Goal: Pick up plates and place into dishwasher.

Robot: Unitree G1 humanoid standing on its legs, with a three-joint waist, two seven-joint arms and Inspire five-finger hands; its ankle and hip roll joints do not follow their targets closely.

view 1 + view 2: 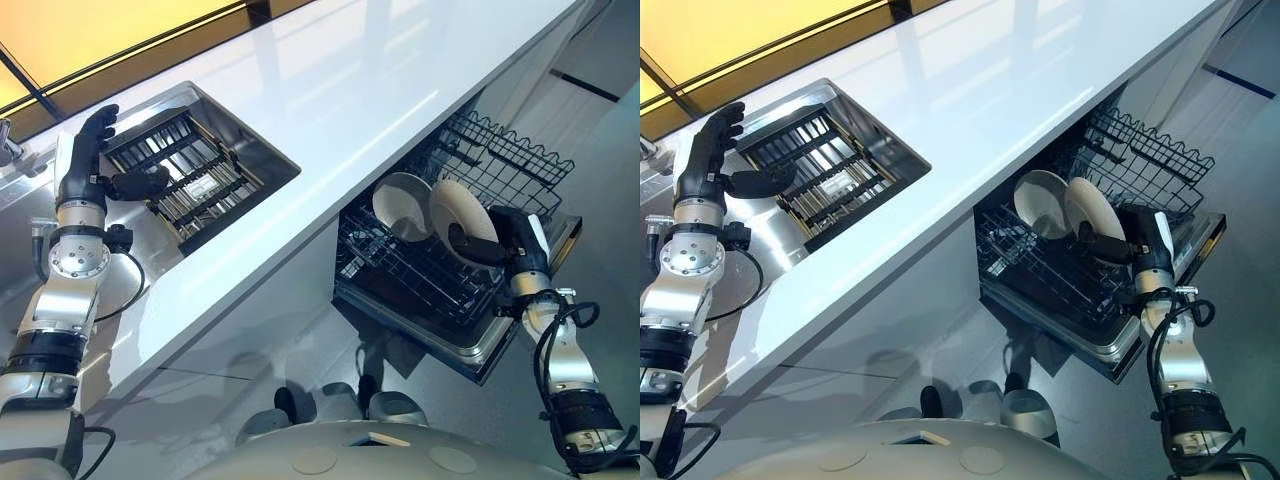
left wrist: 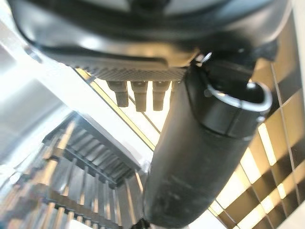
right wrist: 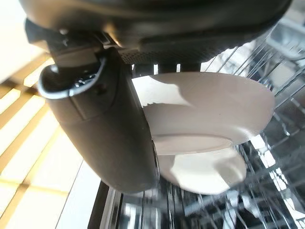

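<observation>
- Under the white countertop [image 1: 330, 110], the dishwasher rack [image 1: 400, 285] is pulled out; one plate [image 1: 398, 203] stands in it.
- Right hand [image 1: 512, 242] pinches a second plate [image 1: 462, 212], upright just beside the first: seat its rim between tines before releasing.
- Left hand [image 1: 84, 178], fingers straight, is at the sink rack [image 1: 195, 185] edge.

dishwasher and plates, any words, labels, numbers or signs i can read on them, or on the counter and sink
None can be read.
The held plate in the right hand: plain white, no print.
The second plate: plain, no print.
The dishwasher rack: bare wire, no label showing.
The counter and the sink rack: no marks or signs.
</observation>
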